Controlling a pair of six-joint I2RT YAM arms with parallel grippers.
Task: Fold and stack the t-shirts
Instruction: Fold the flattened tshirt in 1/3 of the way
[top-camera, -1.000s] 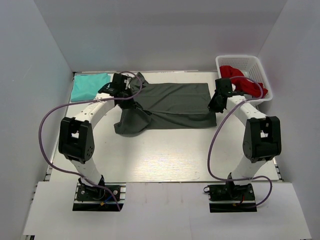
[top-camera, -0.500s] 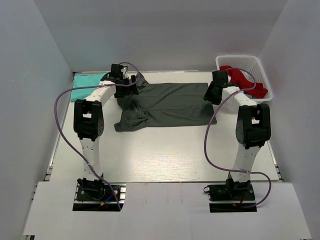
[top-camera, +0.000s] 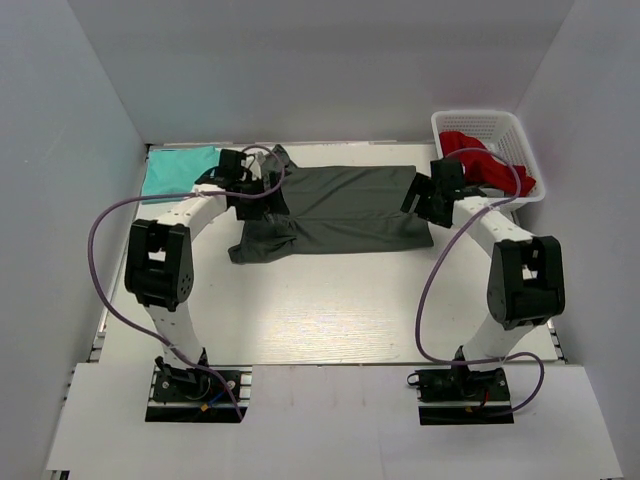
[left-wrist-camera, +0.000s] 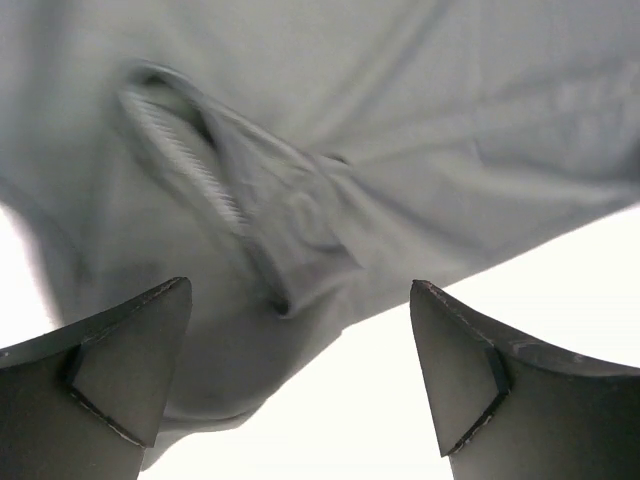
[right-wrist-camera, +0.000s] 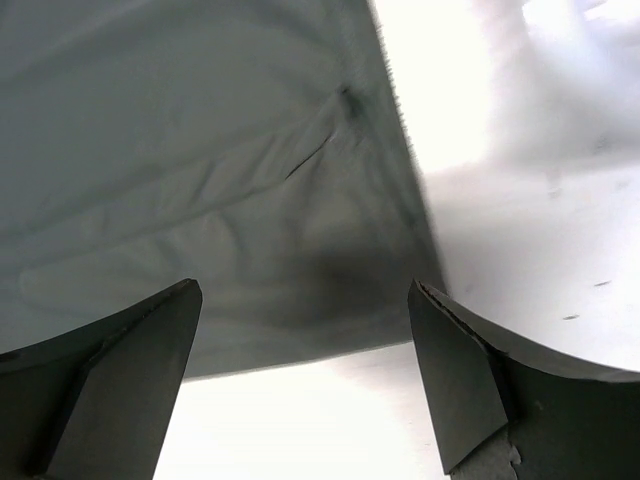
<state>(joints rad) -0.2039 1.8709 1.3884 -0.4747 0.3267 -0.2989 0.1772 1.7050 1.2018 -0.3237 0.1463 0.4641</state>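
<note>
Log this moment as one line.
left pincer: open, above grey t-shirt collar | right pincer: open, above its right edge | teal t-shirt: folded, far left

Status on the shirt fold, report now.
Left hand open over bunched end of grey t-shirt; right hand open over its right edge. Teal t-shirt folded, far left. Basket with red garment off to the right.

White lattice basket (top-camera: 500, 127) on the table (top-camera: 330, 300). Red garment (top-camera: 468, 145) lies heaped inside the basket. Pale walls (top-camera: 330, 70) stand just behind and right of the basket.
</note>
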